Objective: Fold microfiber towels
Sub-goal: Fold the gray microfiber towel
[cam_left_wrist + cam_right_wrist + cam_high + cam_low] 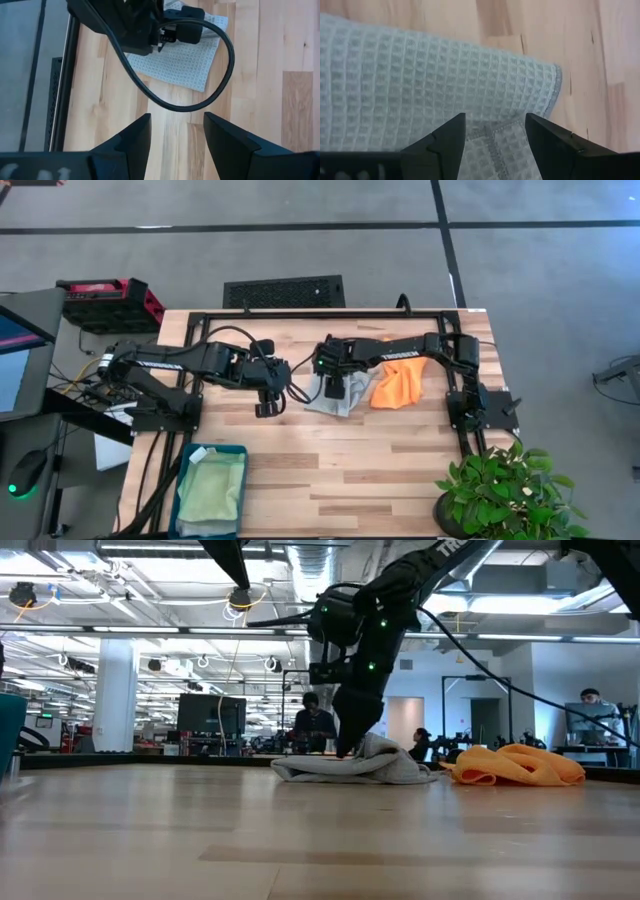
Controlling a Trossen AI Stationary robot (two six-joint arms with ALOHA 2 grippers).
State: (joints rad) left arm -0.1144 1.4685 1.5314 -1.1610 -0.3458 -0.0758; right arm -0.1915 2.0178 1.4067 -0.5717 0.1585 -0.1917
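A pale grey-blue towel (pixel 338 398) lies rumpled, partly folded over itself, on the wooden table near its middle; it also shows in the low view (pixel 385 768). My right gripper (pixel 495 135) is open and points down right over it, a hemmed layer (pixel 492 145) showing between the fingers. An orange towel (pixel 398 383) lies crumpled just to its right. A light green towel (pixel 212 492) lies in the teal bin (pixel 184 480). My left gripper (pixel 174 135) is open and empty over bare wood, left of the grey-blue towel. My right gripper comes at the grey-blue towel from above, its open fingers (pixel 347 745) down at the left part of the heap (pixel 330 768). The gripper body hides the fingertips, so I cannot tell whether they touch the cloth. The towel lies on the table.
The teal bin stands at the table's near left corner. A potted plant (pixel 500 490) stands at the near right corner. A black cable (pixel 220 75) loops off the right arm above the towel. Bare wood (pixel 350 470) lies in front of the towels.
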